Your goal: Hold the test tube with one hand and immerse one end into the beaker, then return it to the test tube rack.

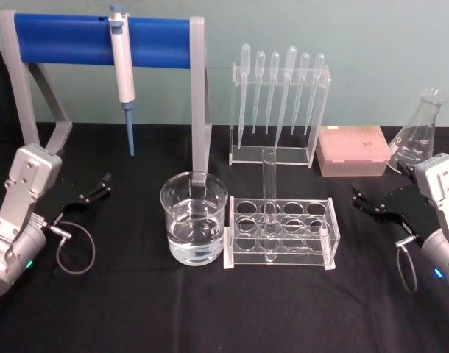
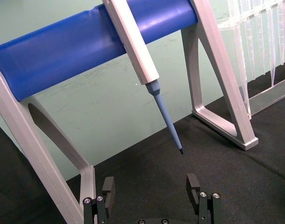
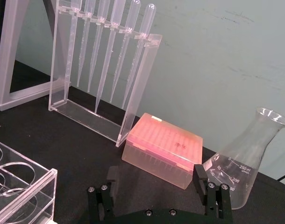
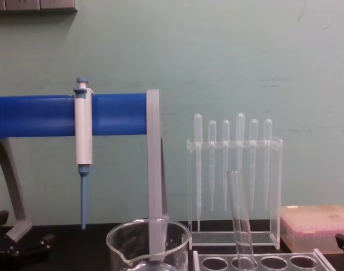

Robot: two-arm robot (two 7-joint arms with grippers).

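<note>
The test tube [image 1: 269, 195] stands upright in a hole of the clear rack [image 1: 329, 237] at the table's middle; the chest view has it leaning slightly [image 4: 240, 223]. Just left of the rack sits the wide glass beaker [image 1: 195, 218], partly filled with clear liquid, its rim low in the chest view [image 4: 148, 240]. My left gripper [image 1: 94, 189] rests open at the far left, well away from both; its fingers [image 2: 108, 190] hold nothing. At the far right my right gripper [image 1: 366, 201] is also open and holds nothing, its fingers [image 3: 200, 176] pointing toward the back of the table.
A white-and-blue micropipette [image 1: 124, 70] hangs on a blue-barred stand [image 1: 62, 38] at the back left. Behind the tube rack stands a pipette holder [image 1: 279, 103]. A pink tip box [image 1: 353, 149] and a conical flask [image 1: 418, 132] sit back right.
</note>
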